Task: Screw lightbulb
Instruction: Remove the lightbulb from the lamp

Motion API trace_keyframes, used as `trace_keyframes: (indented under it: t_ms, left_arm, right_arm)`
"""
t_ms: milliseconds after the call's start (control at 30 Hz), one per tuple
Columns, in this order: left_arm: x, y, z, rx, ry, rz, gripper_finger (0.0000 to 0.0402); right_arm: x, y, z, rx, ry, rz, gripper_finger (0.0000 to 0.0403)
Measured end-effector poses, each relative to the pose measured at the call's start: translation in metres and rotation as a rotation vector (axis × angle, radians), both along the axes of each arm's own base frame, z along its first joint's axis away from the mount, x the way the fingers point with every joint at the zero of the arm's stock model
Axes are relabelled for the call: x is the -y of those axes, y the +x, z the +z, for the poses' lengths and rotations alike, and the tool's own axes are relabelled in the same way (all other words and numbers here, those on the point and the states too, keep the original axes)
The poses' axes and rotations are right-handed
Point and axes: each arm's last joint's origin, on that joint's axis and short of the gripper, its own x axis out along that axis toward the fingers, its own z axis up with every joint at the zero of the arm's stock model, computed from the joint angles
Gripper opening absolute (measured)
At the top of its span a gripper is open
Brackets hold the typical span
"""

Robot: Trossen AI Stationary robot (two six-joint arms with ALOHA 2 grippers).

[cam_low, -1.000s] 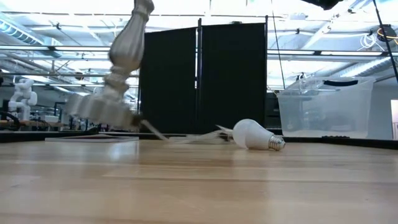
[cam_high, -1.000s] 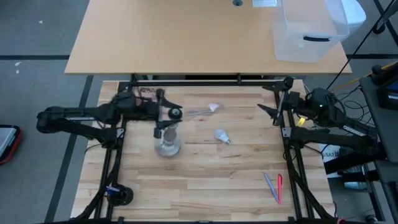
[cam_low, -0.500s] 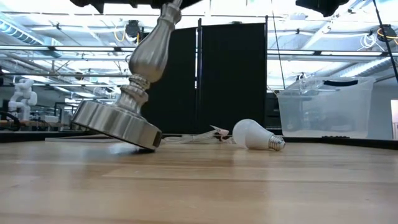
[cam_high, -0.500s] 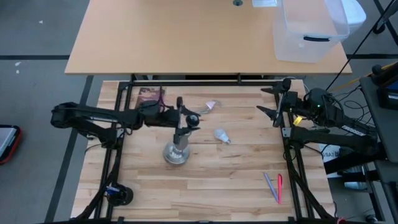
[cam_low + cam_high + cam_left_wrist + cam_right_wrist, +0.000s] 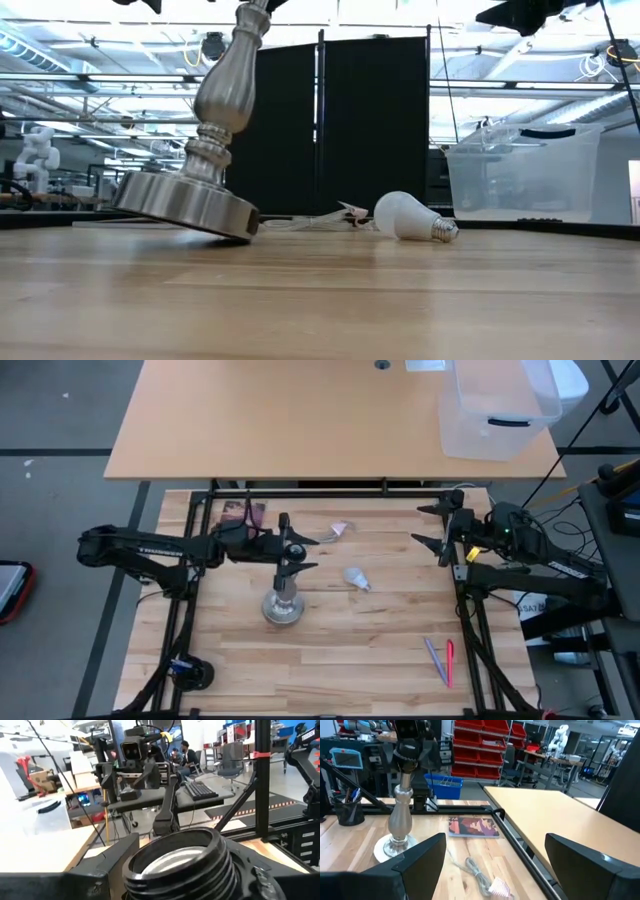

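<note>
My left gripper (image 5: 291,552) grasps the stand (image 5: 282,605) at its socket, base tilted. Bulb (image 5: 356,578) lies on tabletop (image 5: 380,660). Right gripper (image 5: 446,528) released, waiting.

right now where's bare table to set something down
Free: the wide front strip of the table, between the stand and the pens, and the left front corner. Crowded: the back middle, where the left gripper holds the stand's top, with the lightbulb, cord and booklet close by. The right gripper waits open at the right edge.
</note>
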Motion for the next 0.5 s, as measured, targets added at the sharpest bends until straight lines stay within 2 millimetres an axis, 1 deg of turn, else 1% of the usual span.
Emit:
trace_keyframes:
  t_ms: [233, 433, 500]
  left_arm:
    - [0.001, -0.011, 0.01, 0.025, 0.004, 0.003, 0.0239]
    - [0.004, -0.012, 0.013, 0.051, 0.062, 0.001, 0.0204]
    - [0.007, -0.012, 0.013, 0.055, 0.071, -0.007, 0.0203]
  right_arm:
    - [0.0, 0.001, -0.002, -0.02, 0.01, 0.001, 0.0334]
    - [0.001, 0.002, -0.002, -0.018, 0.012, 0.002, 0.0334]
    - [0.001, 0.002, -0.002, -0.018, 0.016, 0.002, 0.0334]
